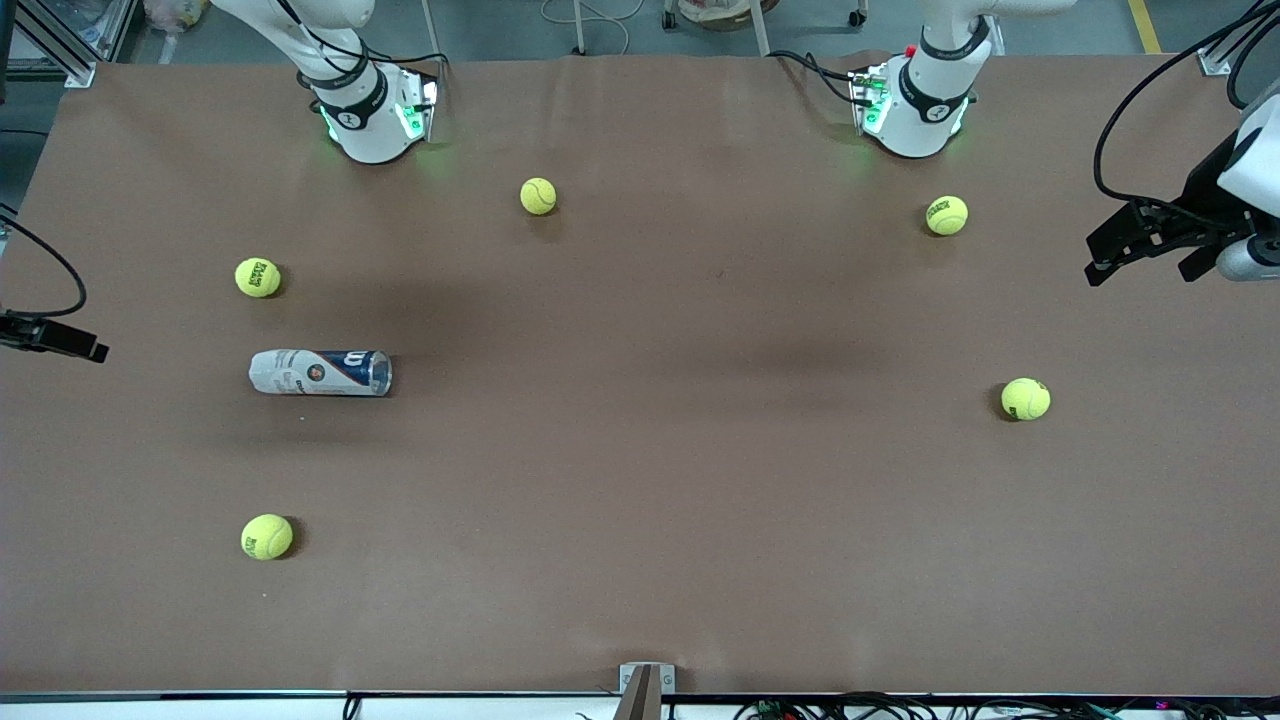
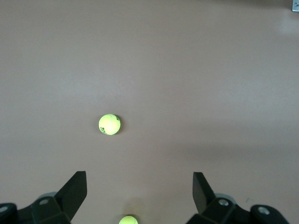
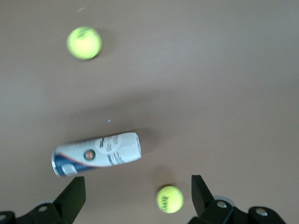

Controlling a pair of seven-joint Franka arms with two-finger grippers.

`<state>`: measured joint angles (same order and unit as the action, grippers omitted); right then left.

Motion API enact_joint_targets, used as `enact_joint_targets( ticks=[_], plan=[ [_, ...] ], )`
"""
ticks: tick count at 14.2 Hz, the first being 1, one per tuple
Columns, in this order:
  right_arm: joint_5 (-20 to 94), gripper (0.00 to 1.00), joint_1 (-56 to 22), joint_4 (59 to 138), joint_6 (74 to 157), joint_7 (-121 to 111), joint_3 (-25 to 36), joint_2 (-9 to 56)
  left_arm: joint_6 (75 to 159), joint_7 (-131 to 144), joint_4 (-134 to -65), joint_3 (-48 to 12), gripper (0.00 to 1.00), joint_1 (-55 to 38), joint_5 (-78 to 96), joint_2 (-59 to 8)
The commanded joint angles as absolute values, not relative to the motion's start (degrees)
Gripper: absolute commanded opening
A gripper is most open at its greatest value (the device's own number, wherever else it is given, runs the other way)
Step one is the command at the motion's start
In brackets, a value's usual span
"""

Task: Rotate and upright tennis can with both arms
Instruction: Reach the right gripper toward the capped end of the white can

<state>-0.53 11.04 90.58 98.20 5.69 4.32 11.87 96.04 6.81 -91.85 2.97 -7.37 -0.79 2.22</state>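
The tennis can [image 1: 320, 372] lies on its side on the brown table, toward the right arm's end, with its navy end and metal rim pointing to the table's middle. It also shows in the right wrist view [image 3: 96, 154]. My right gripper [image 1: 60, 342] is up in the air at the table's edge at that end, open and empty [image 3: 138, 186], apart from the can. My left gripper [image 1: 1140, 262] hangs over the left arm's end of the table, open and empty [image 2: 140, 182].
Several yellow-green tennis balls lie scattered. One [image 1: 258, 277] is farther from the front camera than the can, and one [image 1: 267, 536] is nearer. Others [image 1: 538, 196] [image 1: 946, 215] lie by the arm bases, and one [image 1: 1025, 398] lies toward the left arm's end.
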Motion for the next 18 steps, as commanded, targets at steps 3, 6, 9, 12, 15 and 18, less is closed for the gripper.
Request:
enact_joint_targets(
  ticks=[3,6,9,12,15,18],
  plan=[
    [-0.8,1.0,9.0,92.9,97.1,47.7,3.2,13.5,95.1,6.3,-91.1,2.7,1.0,-7.0,-0.3,2.4],
    [-1.1,1.0,5.7,93.5,97.6,63.2,3.1,16.2,95.1,6.4,-91.1,2.7,1.0,-7.0,-0.3,2.4],
    [-1.2,1.0,3.7,96.0,98.9,72.5,3.2,17.0,95.1,6.4,-91.1,2.7,1.0,-7.0,-0.3,2.4],
    [-1.2,1.0,3.6,102.6,103.2,75.7,3.2,16.5,95.1,6.5,-91.1,2.7,1.0,-7.1,-0.3,2.4],
    [-1.2,1.0,1.8,109.7,109.7,81.4,3.2,16.0,95.1,6.6,-91.1,2.7,1.0,-7.1,-0.3,2.4],
    [-1.2,1.0,0.7,117.1,117.6,83.8,3.2,15.4,95.0,6.6,-91.2,2.7,1.0,-7.1,-0.3,2.4]
  ],
)
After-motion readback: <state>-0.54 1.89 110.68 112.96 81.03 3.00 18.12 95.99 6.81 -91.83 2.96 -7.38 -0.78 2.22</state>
